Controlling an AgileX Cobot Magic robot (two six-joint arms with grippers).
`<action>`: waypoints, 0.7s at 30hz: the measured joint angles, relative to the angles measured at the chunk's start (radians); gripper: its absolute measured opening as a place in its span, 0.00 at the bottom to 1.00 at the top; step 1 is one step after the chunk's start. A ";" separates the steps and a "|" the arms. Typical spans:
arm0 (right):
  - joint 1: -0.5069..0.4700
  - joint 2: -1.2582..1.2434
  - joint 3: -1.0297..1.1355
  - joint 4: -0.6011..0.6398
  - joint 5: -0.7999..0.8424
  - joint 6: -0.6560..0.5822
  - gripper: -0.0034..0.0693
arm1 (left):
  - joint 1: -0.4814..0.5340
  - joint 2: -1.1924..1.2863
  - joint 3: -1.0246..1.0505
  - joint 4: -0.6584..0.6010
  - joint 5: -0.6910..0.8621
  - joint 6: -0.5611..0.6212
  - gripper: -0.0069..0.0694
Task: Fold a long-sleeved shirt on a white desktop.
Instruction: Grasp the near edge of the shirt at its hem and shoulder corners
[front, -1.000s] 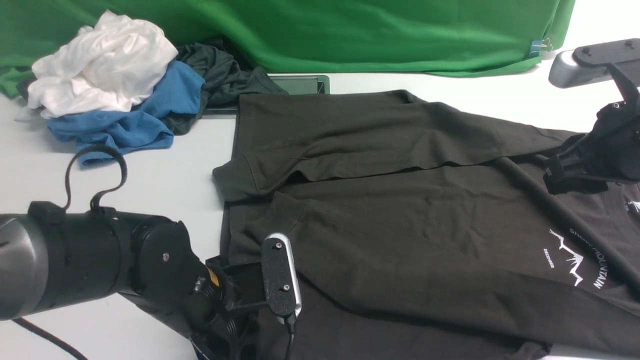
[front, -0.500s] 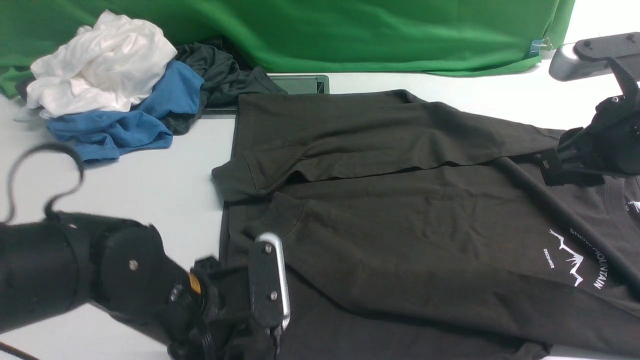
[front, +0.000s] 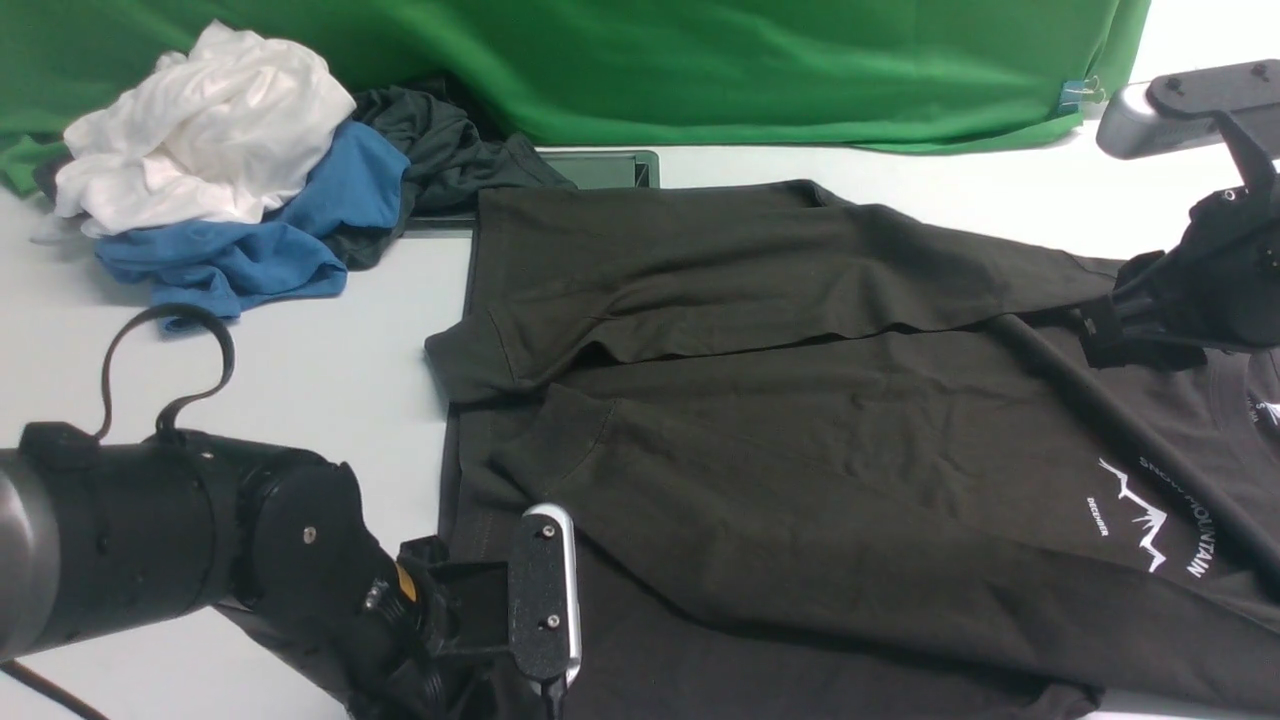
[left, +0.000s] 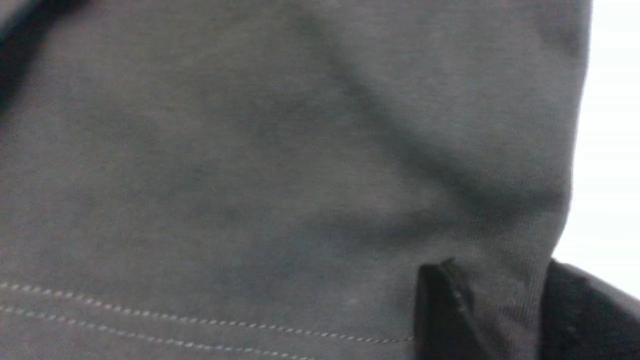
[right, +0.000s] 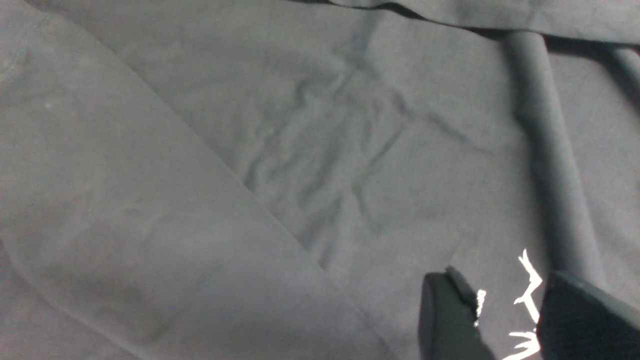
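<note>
**Left jaws drawn in on the shirt's near-left corner; right jaws open over the logo**

The long-sleeved shirt lies spread on the white desktop. It reaches from the middle to the right edge and down to the near edge, with both sleeves laid across the body. The left gripper sits low at the shirt's near-left corner. In its wrist view the jaws have narrowed on a raised ridge of ribbed cloth that fills the gap between them (not yet a grip, as they are still closing). The right gripper stands half open over the chest logo and holds nothing.

The step in hand looks like taking this end to fold it across. To do it well:
- Make sure the pinch takes every layer before lifting.
- Raise the cloth only enough to clear the fabric beneath.
- Carry it straight toward the right edge, so the laid sleeves are not dragged.
- Have the right gripper steady the far side.

Several things are hard to make out:
- The front view cuts off the left fingers below its bottom edge.
- The left wrist view is blurred, so I cannot tell cuff from hem, or how many layers are between the jaws.
- The collar end is cut off behind the right arm.
</note>
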 joint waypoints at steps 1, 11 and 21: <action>0.000 0.000 0.000 0.000 0.007 0.000 0.44 | 0.000 -0.005 -0.002 0.007 0.002 -0.017 0.28; 0.000 -0.027 0.087 -0.102 0.129 0.143 0.44 | 0.000 -0.267 -0.044 0.069 0.203 -0.291 0.13; -0.270 -0.056 0.448 -0.272 0.017 0.442 0.74 | 0.000 -0.389 -0.044 0.078 0.230 -0.376 0.13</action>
